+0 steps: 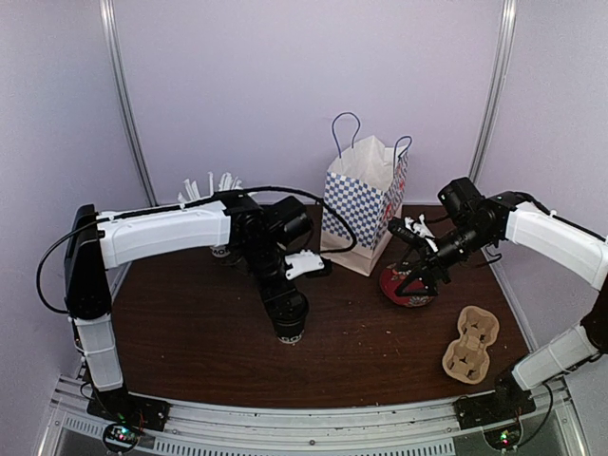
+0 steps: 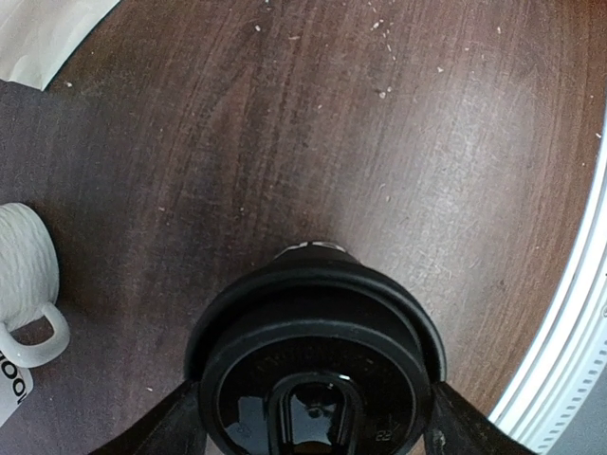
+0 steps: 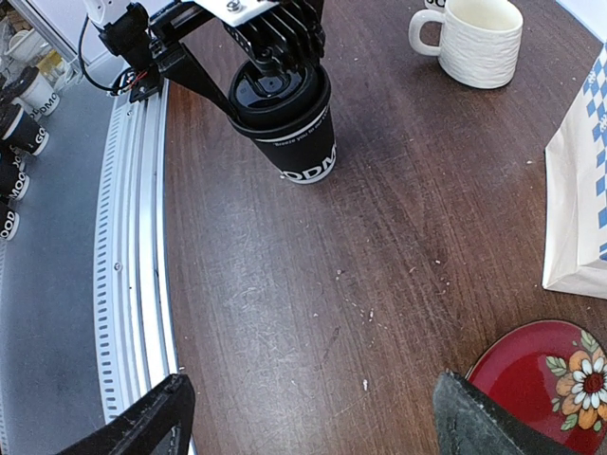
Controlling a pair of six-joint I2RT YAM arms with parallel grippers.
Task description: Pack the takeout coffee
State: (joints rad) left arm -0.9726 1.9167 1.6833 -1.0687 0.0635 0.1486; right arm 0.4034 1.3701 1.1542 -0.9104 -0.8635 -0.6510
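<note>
Centring left gripper [image 2: 313, 427] level about the round black plastic lid [image 2: 313, 322] of the black-and-white paper coffee cup [image 3: 299, 142], upright on dark wooden table [image 3: 313, 284]; blue-checkered paper bag [image 1: 366, 204] at its 1 o'clock (clamp undeterminable; right gripper [image 3: 313, 379] agape, empty).

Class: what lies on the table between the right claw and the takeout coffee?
Only bare wooden table with a few pale specks, seen in the right wrist view, between the right claw and the takeout coffee.
</note>
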